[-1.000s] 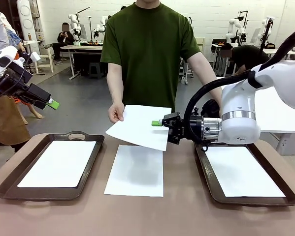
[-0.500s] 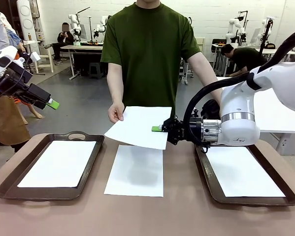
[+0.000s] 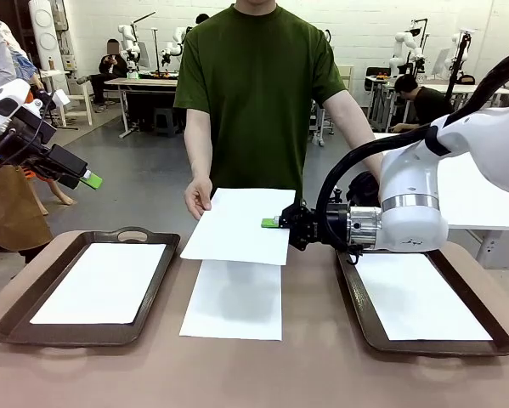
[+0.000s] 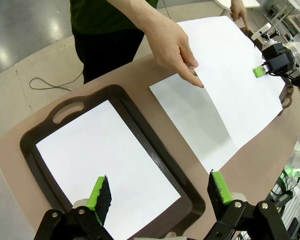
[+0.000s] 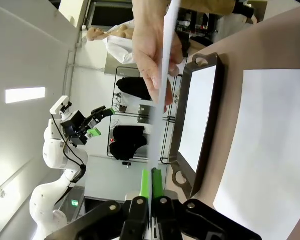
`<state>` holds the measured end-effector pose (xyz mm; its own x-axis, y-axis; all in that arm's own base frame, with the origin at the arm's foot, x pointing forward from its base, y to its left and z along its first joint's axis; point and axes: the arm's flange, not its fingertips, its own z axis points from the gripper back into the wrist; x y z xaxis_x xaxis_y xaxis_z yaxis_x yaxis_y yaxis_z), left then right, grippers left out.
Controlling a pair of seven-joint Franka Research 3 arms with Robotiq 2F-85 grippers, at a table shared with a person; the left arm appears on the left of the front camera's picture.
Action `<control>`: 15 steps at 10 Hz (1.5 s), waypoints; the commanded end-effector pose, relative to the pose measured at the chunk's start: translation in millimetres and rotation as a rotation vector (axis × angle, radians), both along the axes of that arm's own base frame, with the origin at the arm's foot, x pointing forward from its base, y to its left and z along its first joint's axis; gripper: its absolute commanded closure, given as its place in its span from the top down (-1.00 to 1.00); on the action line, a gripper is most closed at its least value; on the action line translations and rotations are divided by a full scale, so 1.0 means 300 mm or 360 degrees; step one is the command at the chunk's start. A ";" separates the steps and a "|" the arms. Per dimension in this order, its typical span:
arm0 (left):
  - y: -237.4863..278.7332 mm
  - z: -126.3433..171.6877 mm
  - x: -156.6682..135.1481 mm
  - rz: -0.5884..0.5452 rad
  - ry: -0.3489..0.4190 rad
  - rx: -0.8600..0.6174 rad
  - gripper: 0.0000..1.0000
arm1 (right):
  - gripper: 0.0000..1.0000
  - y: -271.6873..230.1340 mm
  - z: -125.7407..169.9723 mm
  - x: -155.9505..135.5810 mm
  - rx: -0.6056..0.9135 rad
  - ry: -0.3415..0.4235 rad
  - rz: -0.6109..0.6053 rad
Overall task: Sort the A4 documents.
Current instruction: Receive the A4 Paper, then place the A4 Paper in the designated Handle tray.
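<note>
A white A4 document (image 3: 237,225) hangs level above the table's middle. My right gripper (image 3: 271,223) is shut on its right edge; in the right wrist view the green pads (image 5: 144,182) pinch the sheet (image 5: 162,75) edge-on. The person's hand (image 3: 195,200) still touches its left corner. A second sheet (image 3: 233,299) lies flat on the table below. More sheets lie in the left tray (image 3: 76,333) and the right tray (image 3: 432,346). My left gripper (image 3: 91,180) is raised at the far left, open and empty, its fingers (image 4: 100,192) over the left tray (image 4: 64,107).
The person in a green shirt stands at the table's far edge. The two dark brown trays flank the middle sheet. Bare brown tabletop (image 3: 254,374) runs along the near edge. Other tables and people are far behind.
My right gripper has shut on the held sheet's right edge and dropped slightly. The sheet has flattened out level. The left arm has not moved.
</note>
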<state>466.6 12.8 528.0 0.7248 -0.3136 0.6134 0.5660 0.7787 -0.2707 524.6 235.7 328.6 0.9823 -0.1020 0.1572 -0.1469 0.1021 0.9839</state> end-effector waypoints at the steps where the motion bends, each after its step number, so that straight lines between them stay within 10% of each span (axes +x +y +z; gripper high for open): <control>1: 0.000 0.002 0.000 0.0008 -0.0014 0.0014 1.00 | -1.00 -0.005 -0.006 0.000 0.0012 0.0011 -0.0030; 12: 0.000 0.002 0.000 0.0008 -0.0014 0.0014 1.00 | -0.97 -0.006 0.000 0.003 0.0001 0.0001 -0.0008; 15: 0.000 0.002 0.000 0.0008 -0.0014 0.0014 1.00 | -0.97 -0.452 0.095 0.013 -0.0092 -0.0138 0.0108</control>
